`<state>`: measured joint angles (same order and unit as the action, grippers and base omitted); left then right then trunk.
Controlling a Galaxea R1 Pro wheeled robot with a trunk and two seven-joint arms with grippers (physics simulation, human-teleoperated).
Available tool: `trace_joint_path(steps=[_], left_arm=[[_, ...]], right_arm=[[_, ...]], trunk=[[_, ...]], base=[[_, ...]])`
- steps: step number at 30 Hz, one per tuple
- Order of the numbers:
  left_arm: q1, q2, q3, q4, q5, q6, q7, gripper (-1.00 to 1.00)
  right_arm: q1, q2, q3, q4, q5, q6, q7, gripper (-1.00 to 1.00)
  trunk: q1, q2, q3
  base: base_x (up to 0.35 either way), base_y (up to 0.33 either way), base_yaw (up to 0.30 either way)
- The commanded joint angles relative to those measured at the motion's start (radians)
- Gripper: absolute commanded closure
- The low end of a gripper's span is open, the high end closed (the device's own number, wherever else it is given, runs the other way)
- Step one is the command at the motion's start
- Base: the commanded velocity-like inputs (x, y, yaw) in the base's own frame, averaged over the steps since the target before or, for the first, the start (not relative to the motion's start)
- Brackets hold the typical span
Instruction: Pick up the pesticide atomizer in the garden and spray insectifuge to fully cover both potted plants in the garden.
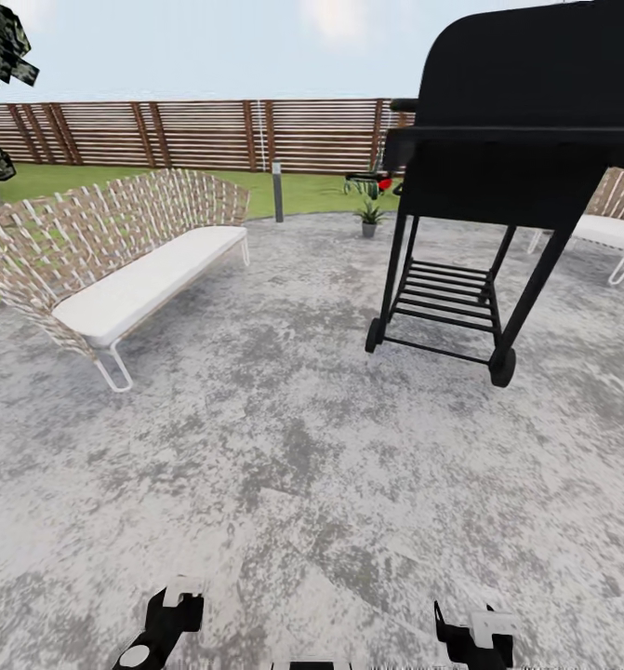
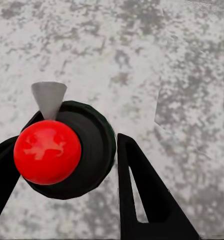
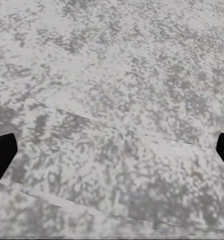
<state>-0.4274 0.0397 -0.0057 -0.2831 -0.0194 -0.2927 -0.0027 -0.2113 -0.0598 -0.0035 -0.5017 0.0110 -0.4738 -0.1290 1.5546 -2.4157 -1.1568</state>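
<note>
L gripper (image 2: 67,165) closed around the pesticide atomizer (image 2: 84,150); seen end-on from L wrist cam: round dark green body, red ball top (image 2: 47,152), small grey cone nozzle (image 2: 48,97). Fingers sit either side of the body, held above patio (image 1: 284,447). Prob. light, rigid plastic; smooth round wall could twist in the grip, so mid-body hold looks right, clear of nozzle. R gripper (image 3: 112,150) spread wide, empty, tips at frame edges over stone. Head cam: one potted plant (image 1: 369,216) far off at patio rim, past black grill (image 1: 497,177); wicker bench (image 1: 116,261) on L; fence (image 1: 163,135) behind. 2nd plant not identified w/ certainty.
</note>
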Motion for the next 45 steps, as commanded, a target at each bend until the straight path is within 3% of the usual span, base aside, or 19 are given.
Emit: trace_joint_path(steps=[1,27,45], left_arm=[[-0.001,0.0,0.0,0.001,-0.002,-0.003,0.0,1.0],[-0.001,-0.001,0.0,0.001,-0.002,-0.003,0.0,1.0],[-0.001,-0.001,0.0,0.001,-0.001,-0.003,0.0,1.0]], right_arm=[[0.0,0.0,0.0,0.001,0.001,-0.003,-0.003,-1.0],[0.0,0.0,0.0,0.001,0.001,-0.002,-0.003,-1.0],[0.0,0.0,0.002,0.002,0.001,-0.003,-0.003,-1.0]], trunk=[[-0.001,0.0,0.001],[-0.001,0.0,0.034],[-0.001,0.0,0.059]], base=[[-0.235,-0.169,0.16],[-0.247,-0.165,0.154],[-0.333,0.01,0.132]])
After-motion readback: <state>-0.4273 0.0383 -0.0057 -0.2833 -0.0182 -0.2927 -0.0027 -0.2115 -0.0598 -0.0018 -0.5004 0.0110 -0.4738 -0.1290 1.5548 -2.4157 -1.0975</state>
